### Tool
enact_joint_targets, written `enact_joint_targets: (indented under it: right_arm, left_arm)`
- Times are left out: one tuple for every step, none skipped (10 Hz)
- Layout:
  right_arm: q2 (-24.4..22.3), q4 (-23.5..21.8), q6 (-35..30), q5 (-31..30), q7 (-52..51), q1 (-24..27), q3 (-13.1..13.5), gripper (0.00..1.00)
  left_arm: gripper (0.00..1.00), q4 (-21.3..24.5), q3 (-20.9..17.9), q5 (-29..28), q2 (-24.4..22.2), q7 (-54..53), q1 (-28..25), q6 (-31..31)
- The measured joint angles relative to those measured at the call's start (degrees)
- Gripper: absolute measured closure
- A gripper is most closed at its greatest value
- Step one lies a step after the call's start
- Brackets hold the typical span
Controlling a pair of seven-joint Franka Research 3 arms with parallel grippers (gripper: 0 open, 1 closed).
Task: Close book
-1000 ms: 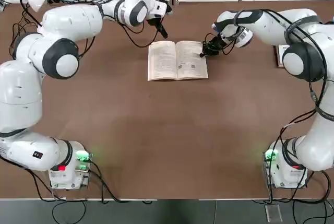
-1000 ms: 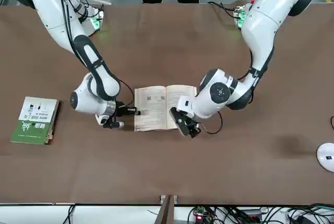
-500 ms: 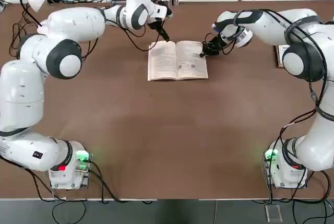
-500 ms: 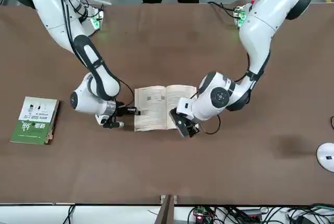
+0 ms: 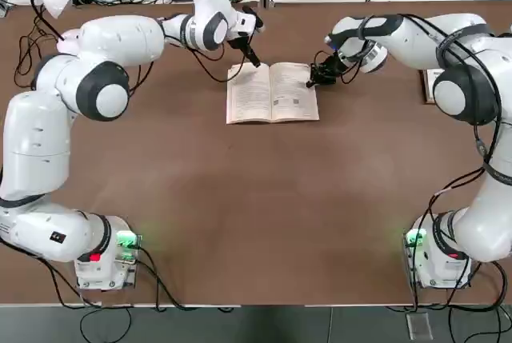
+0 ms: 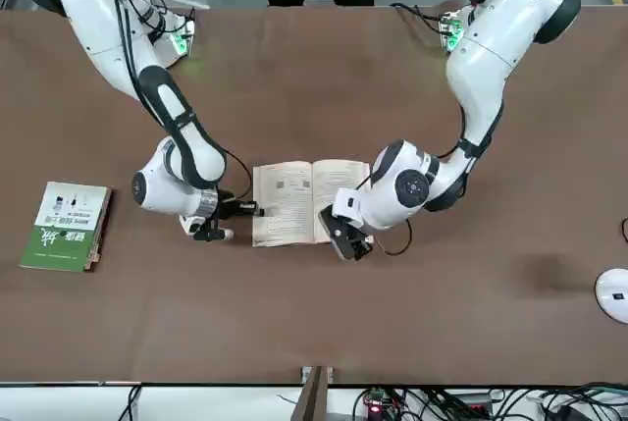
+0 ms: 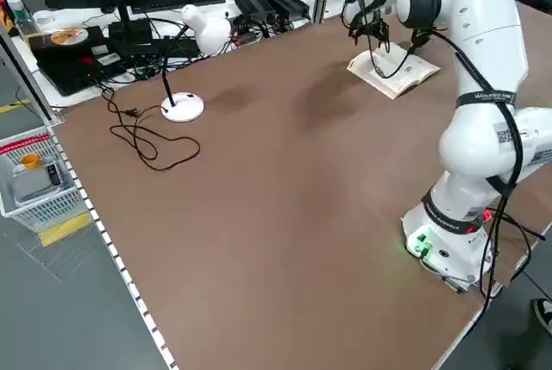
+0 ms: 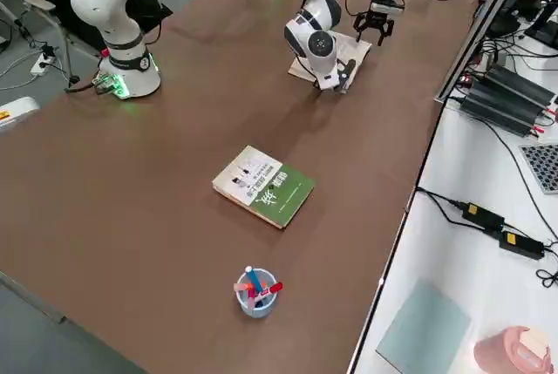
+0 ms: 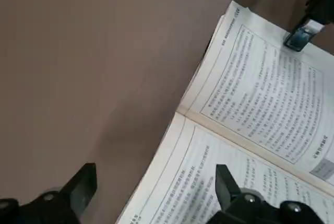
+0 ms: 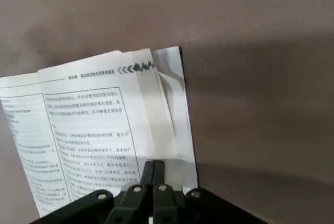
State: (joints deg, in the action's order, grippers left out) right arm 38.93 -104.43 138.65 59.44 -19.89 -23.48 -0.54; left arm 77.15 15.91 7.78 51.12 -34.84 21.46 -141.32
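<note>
Top view: the book lies open and flat, pages up, a little beyond the middle of the brown table. The left gripper sits at the far corner of the book's left-hand page. The right gripper sits at the outer edge of the opposite page, on the robot's right side.

Front view: the book is open between the two arms. The right gripper points level at the page's outer edge; its fingers are pinched together and grasp nothing. The left gripper is at the book's near corner on the other side. A green-and-white book lies closed, well apart, at the robot's right.

Left side view: the book is at the far end of the table, the left gripper over it. A white desk lamp stands off toward the table's edge.

Right side view: the green-and-white book lies closer to this camera than the open book, with a cup of pens closer still.

Left wrist view: the fingers are spread wide, released, straddling the book's page edge, one over the print, the other over bare table.

Right wrist view: the clenched fingertips rest at the outer margin of the page; a few loose leaves lift there.
</note>
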Motion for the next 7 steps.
enact_joint_targets:
  right_arm:
    - [0.0, 0.0, 0.0, 0.0, 0.0, 0.0, 0.0, 0.99]
    - [0.0, 0.0, 0.0, 0.0, 0.0, 0.0, 0.0, 0.99]
    - [0.0, 0.0, 0.0, 0.0, 0.0, 0.0, 0.0, 0.99]
    - [0.0, 0.0, 0.0, 0.0, 0.0, 0.0, 0.0, 0.99]
    - [0.0, 0.0, 0.0, 0.0, 0.0, 0.0, 0.0, 0.99]
    - [0.0, 0.0, 0.0, 0.0, 0.0, 0.0, 0.0, 0.99]
    - [0.0, 0.0, 0.0, 0.0, 0.0, 0.0, 0.0, 0.99]
  left_arm:
    - [0.00, -0.7, 0.0, 0.0, 0.5, -0.1, 0.0, -0.1]
    - [0.00, -1.2, 0.1, 0.0, 1.0, -0.4, 0.0, -0.3]
    - [0.00, -1.7, 0.1, 0.0, 1.4, -1.2, 0.0, -0.4]
    - [0.00, -2.0, 0.1, 0.1, 1.8, -1.9, -0.1, -0.6]
    - [0.00, -2.1, 0.1, 0.1, 2.1, -2.4, -0.2, -0.7]
    - [0.00, -2.2, 0.1, 0.4, 2.3, -2.5, -0.2, -0.7]
    - [0.00, -2.2, 0.1, 1.1, 2.4, -2.9, -0.3, -0.7]
